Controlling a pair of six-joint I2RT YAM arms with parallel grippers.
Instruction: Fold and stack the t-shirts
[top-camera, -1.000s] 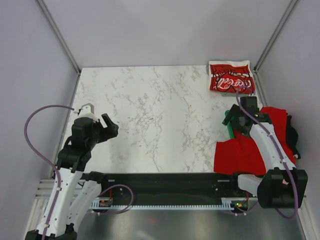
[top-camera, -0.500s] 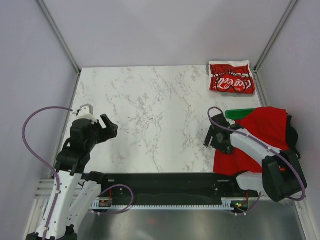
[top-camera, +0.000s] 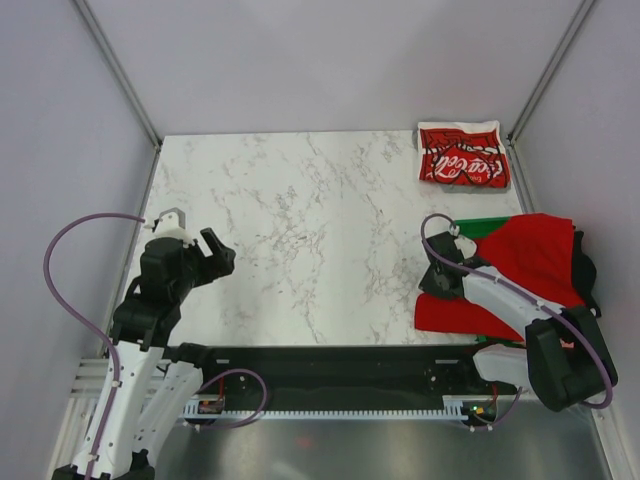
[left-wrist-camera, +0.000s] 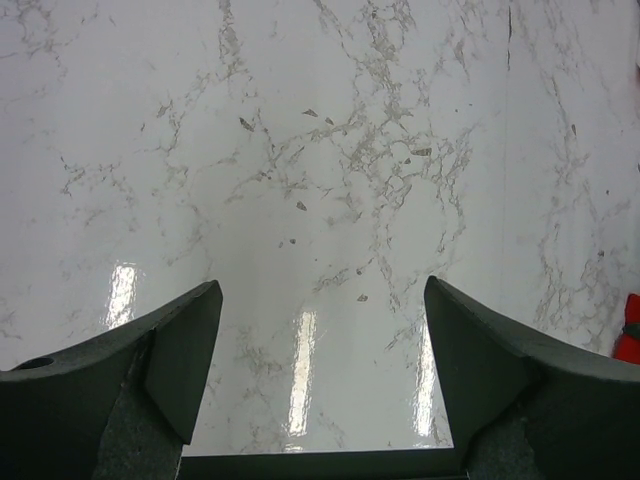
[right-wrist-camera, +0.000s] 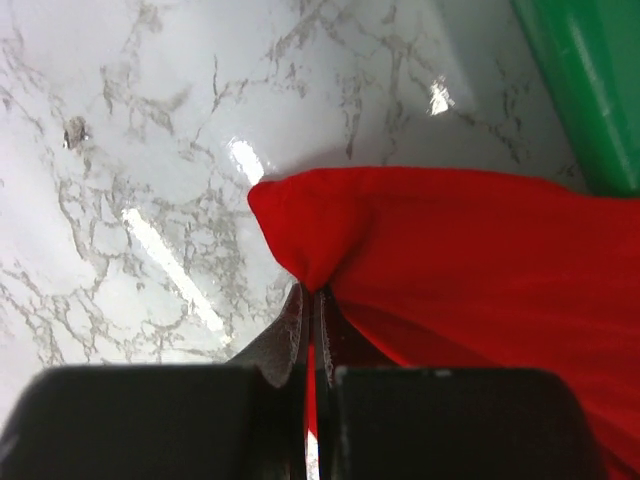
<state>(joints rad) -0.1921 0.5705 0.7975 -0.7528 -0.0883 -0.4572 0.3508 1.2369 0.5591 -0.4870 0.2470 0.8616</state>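
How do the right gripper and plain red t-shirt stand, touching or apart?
Touching. Right wrist view: the right gripper pinches a fold of the plain red t-shirt.

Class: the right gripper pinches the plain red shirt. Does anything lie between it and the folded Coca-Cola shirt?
Only a green strip at the far edge of the plain red shirt; beyond it, just table up to the Coca-Cola shirt.

Counting two t-shirts: one plain red shirt (top-camera: 540, 250), one Coca-Cola shirt (top-camera: 462, 155). Two pincers showing: left pincer (top-camera: 220, 250), right pincer (right-wrist-camera: 311, 300). Two green strips (top-camera: 478, 226) peeking out, one counter (top-camera: 320, 220).
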